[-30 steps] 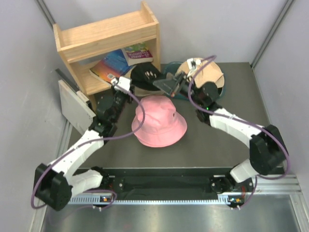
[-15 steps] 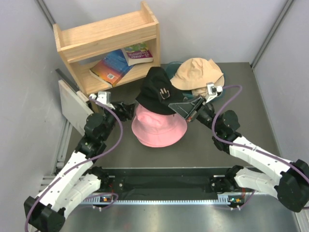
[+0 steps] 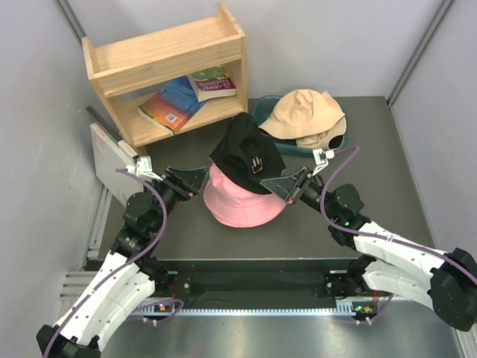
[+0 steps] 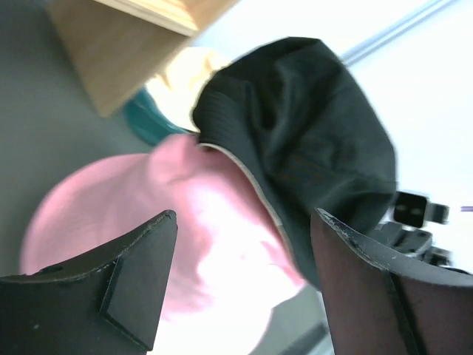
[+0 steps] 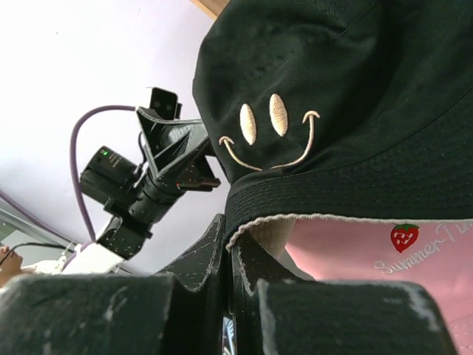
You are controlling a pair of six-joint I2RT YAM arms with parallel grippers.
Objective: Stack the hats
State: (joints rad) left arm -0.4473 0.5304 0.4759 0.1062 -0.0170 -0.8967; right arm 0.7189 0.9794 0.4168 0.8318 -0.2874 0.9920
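A pink hat (image 3: 238,205) lies on the table in front of both arms. A black hat (image 3: 246,153) with a smiley face sits tilted on top of it, covering its crown. My right gripper (image 3: 277,186) is shut on the black hat's brim (image 5: 295,200) at the right side. My left gripper (image 3: 195,179) is open and empty just left of the two hats; in its wrist view the pink hat (image 4: 177,222) and black hat (image 4: 303,148) show between its fingers. A tan hat (image 3: 302,115) lies at the back right over a teal tub.
A wooden shelf (image 3: 168,71) with books stands at the back left. A white flat panel (image 3: 112,160) leans beside it. The teal tub (image 3: 261,112) sits under the tan hat. Grey walls close in both sides.
My right gripper has carried the black hat from the back down onto the pink hat. My left arm has pulled back toward the near left and lowered.
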